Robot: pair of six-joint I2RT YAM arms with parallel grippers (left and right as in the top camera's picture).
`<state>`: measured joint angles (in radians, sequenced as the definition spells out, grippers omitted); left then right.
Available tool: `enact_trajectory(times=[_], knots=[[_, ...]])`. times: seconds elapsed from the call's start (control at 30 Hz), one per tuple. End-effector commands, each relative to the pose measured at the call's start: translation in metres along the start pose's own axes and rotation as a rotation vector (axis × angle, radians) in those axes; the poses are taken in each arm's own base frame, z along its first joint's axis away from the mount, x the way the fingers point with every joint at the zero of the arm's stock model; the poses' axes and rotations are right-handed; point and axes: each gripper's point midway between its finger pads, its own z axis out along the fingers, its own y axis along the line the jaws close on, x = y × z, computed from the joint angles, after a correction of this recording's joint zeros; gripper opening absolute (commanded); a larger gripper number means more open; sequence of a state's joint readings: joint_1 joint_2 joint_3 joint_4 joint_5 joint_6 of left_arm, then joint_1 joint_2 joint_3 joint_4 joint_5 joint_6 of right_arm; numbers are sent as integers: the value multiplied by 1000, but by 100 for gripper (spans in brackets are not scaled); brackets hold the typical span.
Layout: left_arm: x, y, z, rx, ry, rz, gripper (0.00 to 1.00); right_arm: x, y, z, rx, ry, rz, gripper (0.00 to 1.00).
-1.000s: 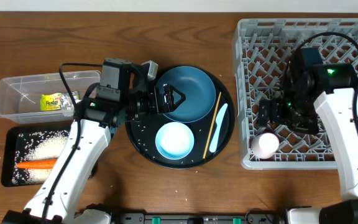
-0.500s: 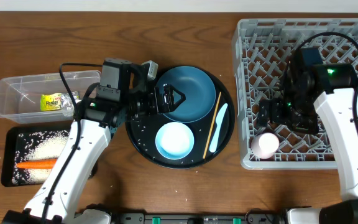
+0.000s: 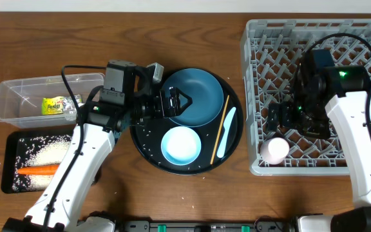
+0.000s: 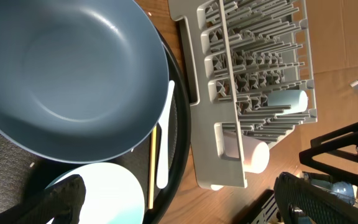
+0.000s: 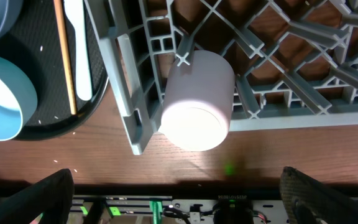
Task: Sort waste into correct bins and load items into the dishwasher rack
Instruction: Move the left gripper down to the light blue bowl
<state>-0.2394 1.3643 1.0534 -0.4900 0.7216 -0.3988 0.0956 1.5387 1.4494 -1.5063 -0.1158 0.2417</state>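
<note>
Far left: snack wrapper (image 3: pixel 57 105) in the clear tub (image 3: pixel 8 96), carrot (image 3: pixel 37 171) and rice (image 3: pixel 47 151) in the black tray (image 3: pixel 8 183). Left tool (image 3: pixel 174 103) spread fully wide, gripping nothing, over the left rim of the dark-blue plate (image 3: pixel 201 96) on the round black tray (image 3: pixel 147 151). Probably stiff, glazed, slick, breakable and fairly heavy; best pinched at the raised rim. Right tool (image 3: pixel 280 122) equally wide and empty, above the pale-pink cup (image 3: pixel 275 149) lying in the rack (image 3: pixel 256 38). Hidden under the arms: the rack's middle and the plate's left edge.

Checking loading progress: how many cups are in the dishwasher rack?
2: a pale-pink cylindrical cup at the light-grey plastic rack's near-left corner, and a light-blue cup further in, visible only from the left wrist. More may be hidden.
</note>
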Motion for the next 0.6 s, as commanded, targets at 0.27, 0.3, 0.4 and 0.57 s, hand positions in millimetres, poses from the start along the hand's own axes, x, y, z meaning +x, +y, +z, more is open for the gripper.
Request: enact_trajectory(times=[0.27,0.3,0.4,0.57], knots=[[7,7,0,-23,25,-21,100,-1,5,-3,-3,-13,-19,99],[10,8,0,-29,35,-30,89,-1,5,-3,-3,-12,-19,99],[24,17,-1,-70,82,-77,51,-1,5,-3,-3,-12,-20,99],[44,72,-16,-385,108,-155,26,-1,5,-3,-3,-12,-20,99]])
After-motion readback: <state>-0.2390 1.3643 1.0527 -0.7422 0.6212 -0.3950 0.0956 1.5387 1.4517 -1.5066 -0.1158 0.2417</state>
